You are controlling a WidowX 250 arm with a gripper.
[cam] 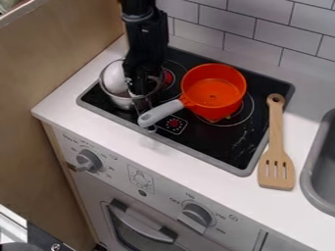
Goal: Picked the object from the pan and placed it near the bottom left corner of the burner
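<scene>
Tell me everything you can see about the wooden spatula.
The spatula looks like plain, pale wood. It has a long, slim handle with a rounded end and a hole through it, widening into a broad head with narrow lengthwise slots. It lies with its head toward the front of the counter. The handle's end is over the right side of the black cooktop, the handle crosses the gray rim, and the head is on the white counter, left of the sink and apart from it.
</scene>
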